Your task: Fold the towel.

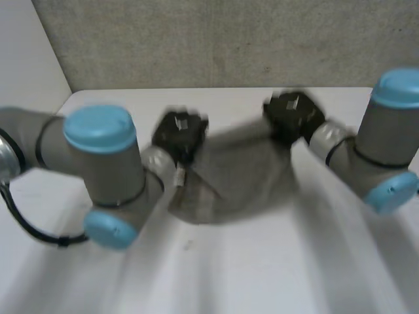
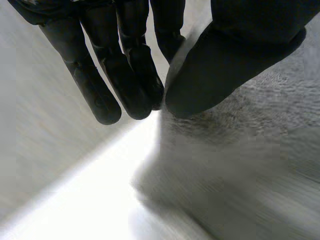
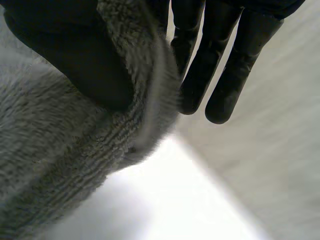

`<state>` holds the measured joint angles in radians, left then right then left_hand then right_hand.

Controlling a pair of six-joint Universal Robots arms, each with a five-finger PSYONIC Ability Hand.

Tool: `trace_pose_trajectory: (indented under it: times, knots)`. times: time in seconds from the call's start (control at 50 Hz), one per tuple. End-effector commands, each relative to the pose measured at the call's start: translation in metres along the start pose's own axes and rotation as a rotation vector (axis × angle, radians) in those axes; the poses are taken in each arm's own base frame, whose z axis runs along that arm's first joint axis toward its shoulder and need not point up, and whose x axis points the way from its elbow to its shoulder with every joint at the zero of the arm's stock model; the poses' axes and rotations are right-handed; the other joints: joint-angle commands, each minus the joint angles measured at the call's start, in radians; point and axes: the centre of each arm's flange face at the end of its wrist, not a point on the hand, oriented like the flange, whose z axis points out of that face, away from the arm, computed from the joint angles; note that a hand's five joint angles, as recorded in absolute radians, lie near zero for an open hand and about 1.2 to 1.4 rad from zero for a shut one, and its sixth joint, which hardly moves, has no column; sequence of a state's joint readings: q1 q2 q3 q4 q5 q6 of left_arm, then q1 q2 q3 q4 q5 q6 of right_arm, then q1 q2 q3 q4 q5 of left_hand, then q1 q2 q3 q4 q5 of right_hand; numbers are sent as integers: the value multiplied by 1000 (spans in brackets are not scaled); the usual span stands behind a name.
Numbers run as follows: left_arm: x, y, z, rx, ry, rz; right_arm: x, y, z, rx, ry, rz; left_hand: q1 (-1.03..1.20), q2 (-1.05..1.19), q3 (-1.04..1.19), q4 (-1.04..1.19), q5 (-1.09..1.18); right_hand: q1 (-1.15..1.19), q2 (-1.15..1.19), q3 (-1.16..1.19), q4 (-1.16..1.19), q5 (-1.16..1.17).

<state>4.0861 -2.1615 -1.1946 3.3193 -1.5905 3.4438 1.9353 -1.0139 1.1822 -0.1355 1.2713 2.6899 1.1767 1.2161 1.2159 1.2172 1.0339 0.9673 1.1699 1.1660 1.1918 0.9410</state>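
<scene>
Grey towel [image 1: 236, 180] is sagging in the middle over the white tabletop [image 1: 275, 275], with one end of its upper edge in each hand. The left robot hand [image 1: 180, 134] is pinching one end between thumb and fingers, and the right robot hand [image 1: 293, 116] is clamped on the other end the same way.

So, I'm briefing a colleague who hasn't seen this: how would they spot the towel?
Over the white table, look between the black left hand and the black right hand. The towel is the grey, fuzzy cloth spanning from one to the other, pinched at its edge by each. It is the only soft thing among hard machine parts.
</scene>
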Motion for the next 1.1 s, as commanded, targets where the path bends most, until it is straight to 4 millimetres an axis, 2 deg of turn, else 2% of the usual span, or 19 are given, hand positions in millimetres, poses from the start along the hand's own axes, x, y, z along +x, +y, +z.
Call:
trace_pose_trajectory:
  times: [0.02, 0.04, 0.1, 0.16, 0.2, 0.22, 0.26, 0.28, 0.32, 0.38, 0.42, 0.44, 0.48, 0.56, 0.58, 0.6, 0.64, 0.92, 1.1]
  knots:
    - [-80, -129, 25, 499, -412, -12, 38, -105, 1, 453, 348, -171, 220, 180, 180, 179, 188, 429, 226, 230, 204, 281]
    - [-94, -158, 15, 605, -492, -42, 40, -122, -5, 531, 404, -171, 220, 180, 180, 179, 188, 429, 226, 230, 204, 281]
    - [-105, -190, -6, 723, -556, -78, 30, -132, -14, 558, 425, -155, 220, 180, 180, 179, 188, 429, 226, 230, 204, 281]
    - [-103, -188, -12, 718, -552, -76, 15, -120, -17, 488, 370, -138, 220, 180, 180, 179, 188, 429, 226, 230, 204, 281]
    - [-92, -157, -17, 617, -507, -48, 7, -112, -18, 443, 337, -132, 220, 180, 180, 179, 188, 429, 226, 230, 204, 281]
    - [-92, -156, -17, 616, -507, -48, 7, -112, -18, 443, 337, -132, 220, 180, 180, 179, 188, 429, 226, 230, 204, 281]
    - [-74, -111, -23, 480, -435, -15, -9, -89, -20, 311, 257, -138, 220, 180, 180, 179, 188, 429, 226, 230, 204, 281]
    - [-74, -111, -23, 480, -434, -14, -9, -89, -20, 310, 256, -138, 220, 180, 180, 179, 188, 429, 226, 230, 204, 281]
    - [-54, -55, -32, 317, -358, 16, -29, -55, -21, 131, 152, -128, 220, 180, 180, 179, 188, 429, 226, 230, 204, 281]
    - [-45, -27, -39, 236, -325, 26, -41, -38, -24, 40, 94, -116, 220, 180, 180, 179, 188, 429, 226, 230, 204, 281]
    - [-28, 23, -53, 79, -271, 59, -67, -7, -33, -121, -29, -89, 220, 180, 180, 179, 188, 429, 226, 230, 204, 281]
    - [-28, 23, -54, 78, -270, 59, -67, -7, -33, -122, -30, -89, 220, 180, 180, 179, 188, 429, 226, 230, 204, 281]
    - [-15, 67, -64, -69, -225, 108, -86, 25, -40, -269, -122, -71, 220, 180, 180, 179, 188, 429, 226, 230, 204, 281]
    - [-6, 90, -73, -149, -191, 137, -93, 38, -47, -346, -172, -60, 220, 180, 180, 179, 188, 429, 226, 230, 204, 281]
    - [-4, 92, -74, -158, -185, 137, -94, 38, -49, -361, -183, -52, -77, -116, -116, -117, -108, 429, 226, 230, 204, 281]
    - [-4, 92, -74, -158, -185, 137, -94, 38, -49, -361, -183, -52, -79, -119, -119, -120, -111, 429, 226, 230, 204, 281]
    - [-4, 92, -75, -165, -182, 133, -91, 31, -52, -357, -174, -54, -787, -827, -826, -828, -819, 429, 226, 230, 204, 281]
    - [-11, 53, -65, -33, -190, 21, -75, -11, -78, -291, -141, -59, -849, -888, -888, -889, -880, 429, 226, 230, 204, 281]
    - [26, 55, -64, -55, 79, -126, -69, -41, -88, -226, -120, -64, -849, -888, -888, -889, -880, 429, 226, 230, 204, 281]
